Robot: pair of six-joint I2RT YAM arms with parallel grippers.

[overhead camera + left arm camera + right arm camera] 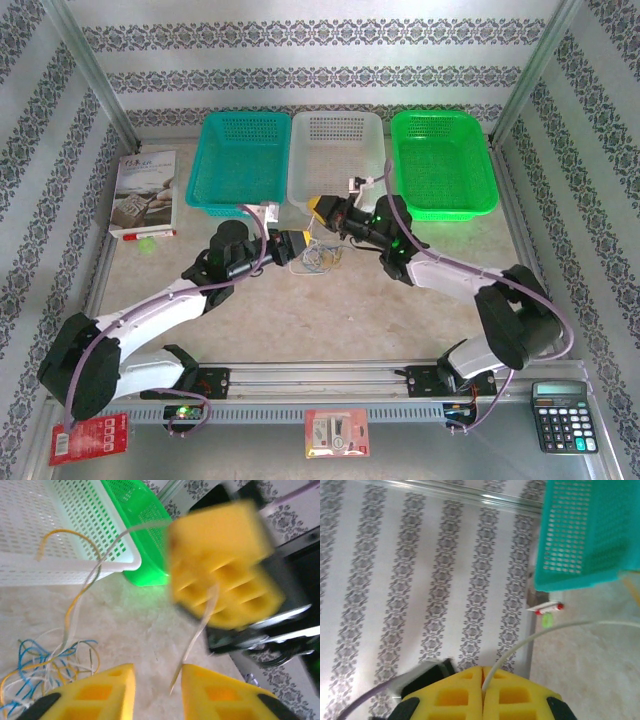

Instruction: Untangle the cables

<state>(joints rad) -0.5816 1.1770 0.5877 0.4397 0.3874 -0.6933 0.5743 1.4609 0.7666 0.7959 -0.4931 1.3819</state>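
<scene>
Cables: thin limp wires in three colours, whitish, blue and yellow, one looped tangle just before white mesh basket. Right gripper clenched on one whitish strand; left gripper parted, released.

Striped floral-patterned walls enclose a beige tabletop.

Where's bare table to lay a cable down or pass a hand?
Free: the wide strip between the cables and the near rail, flanked by the left arm and right arm; the patch between right arm and green basket; a smaller one near the book. Crowded: in front of the white basket.
</scene>
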